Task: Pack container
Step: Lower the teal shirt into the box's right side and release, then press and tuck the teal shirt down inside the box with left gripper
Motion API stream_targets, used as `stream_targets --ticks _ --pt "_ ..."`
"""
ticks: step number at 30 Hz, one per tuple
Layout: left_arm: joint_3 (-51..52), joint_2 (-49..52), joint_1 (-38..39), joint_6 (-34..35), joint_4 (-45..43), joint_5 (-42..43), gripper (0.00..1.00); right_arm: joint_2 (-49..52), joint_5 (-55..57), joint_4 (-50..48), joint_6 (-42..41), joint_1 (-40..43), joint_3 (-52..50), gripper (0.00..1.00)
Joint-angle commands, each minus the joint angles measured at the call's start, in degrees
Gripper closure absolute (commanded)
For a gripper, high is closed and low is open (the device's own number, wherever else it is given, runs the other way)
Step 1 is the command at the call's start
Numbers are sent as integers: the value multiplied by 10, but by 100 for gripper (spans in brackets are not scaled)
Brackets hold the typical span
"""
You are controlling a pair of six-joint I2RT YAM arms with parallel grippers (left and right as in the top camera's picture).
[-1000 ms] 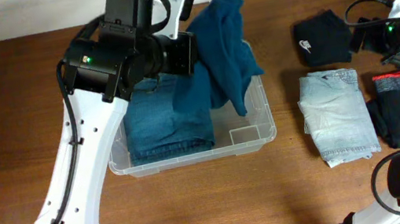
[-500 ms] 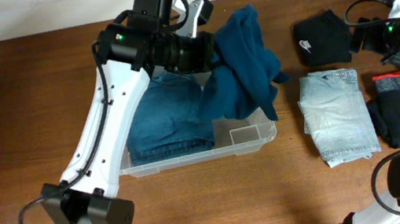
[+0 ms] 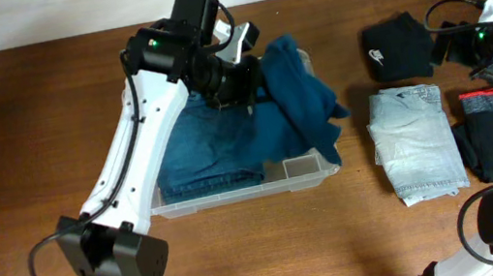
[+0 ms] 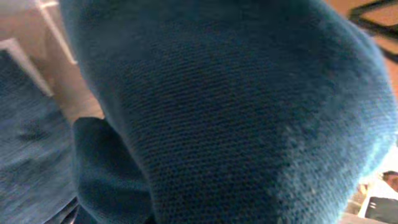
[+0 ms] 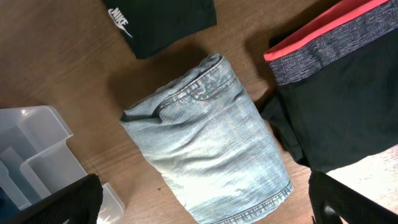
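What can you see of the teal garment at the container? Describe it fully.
The teal garment is a soft, fine-knit cloth, crumpled rather than folded. The left claw grips it at a bunched part. It hangs from the claw in the air above the right part of the clear container.
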State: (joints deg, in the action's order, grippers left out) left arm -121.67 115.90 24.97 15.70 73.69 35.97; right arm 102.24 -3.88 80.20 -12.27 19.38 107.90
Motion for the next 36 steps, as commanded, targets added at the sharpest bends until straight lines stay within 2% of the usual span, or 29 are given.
stream_targets --ticks 1,6,9,20,22,24,27,31,34,36 --pt "-10 18 0 1 1 -13 99 -3 7 0 -7 2 10 2" --pt "-10 43 0 1 5 -13 99 -3 7 0 -7 2 10 2" --pt "-10 62 0 1 14 -15 95 -3 7 0 -7 2 10 2" --pt "-10 100 0 -11 34 -22 94 -3 7 0 -7 2 10 2" --pt "-10 100 0 -12 38 -43 86 -3 7 0 -7 2 10 2" --pt "-10 100 0 -12 46 -66 82 -3 7 0 -7 2 10 2" --pt "-10 100 0 -12 53 -73 54 -3 7 0 -7 2 10 2" --pt "-10 100 0 -40 50 -73 25 -3 7 0 -7 2 10 2" --pt "-11 100 0 -69 41 -74 7 -3 7 0 -7 2 10 1" --pt "-13 100 0 -90 28 -73 6 -3 7 0 -7 2 10 2"
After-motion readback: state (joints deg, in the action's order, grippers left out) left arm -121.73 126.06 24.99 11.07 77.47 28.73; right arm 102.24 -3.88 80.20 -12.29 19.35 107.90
